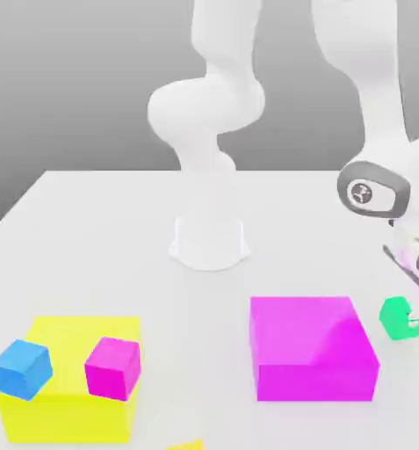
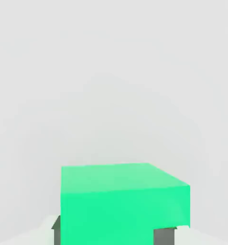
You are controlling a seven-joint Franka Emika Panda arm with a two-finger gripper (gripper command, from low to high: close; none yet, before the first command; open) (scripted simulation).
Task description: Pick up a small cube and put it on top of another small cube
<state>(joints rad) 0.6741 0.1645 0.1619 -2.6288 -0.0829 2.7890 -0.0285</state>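
Clamping a smooth matte green cube (image 2: 120, 201), gripper (image 1: 412, 318) closed on its flat faces, glossy white table (image 1: 116, 228)

A plain white table (image 1: 90, 228) spreads across the exterior view, its far edge running straight from nine o'clock to three. Behind it, a bare grey backdrop (image 1: 72, 79) lightens toward twelve o'clock. Light is soft and even, laying faint shadows on the tabletop. In the hand view, pale white surface.
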